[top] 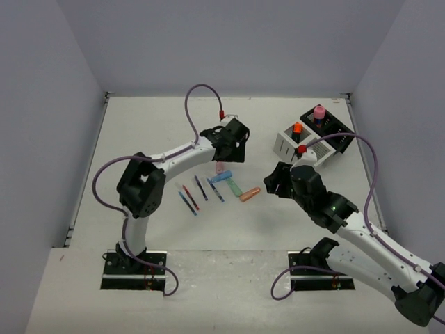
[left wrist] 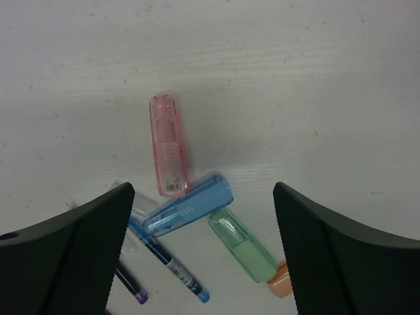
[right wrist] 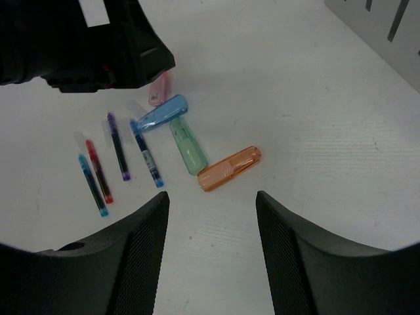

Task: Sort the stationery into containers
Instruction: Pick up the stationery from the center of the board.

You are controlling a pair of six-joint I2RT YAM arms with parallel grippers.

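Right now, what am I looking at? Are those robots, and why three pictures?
Yes, two robot arms bolted to a table. One picture looks down from above; the other two come from small cameras on each wrist, so the dark shapes at the bottom are fingers. The left hand hangs open over a pink highlighter, and the right hand is open too; neither holds anything. A blue highlighter, a green highlighter, an orange highlighter and four thin pens lie on the table. A white box holds an orange-topped item; a black box holds a pink cylinder.
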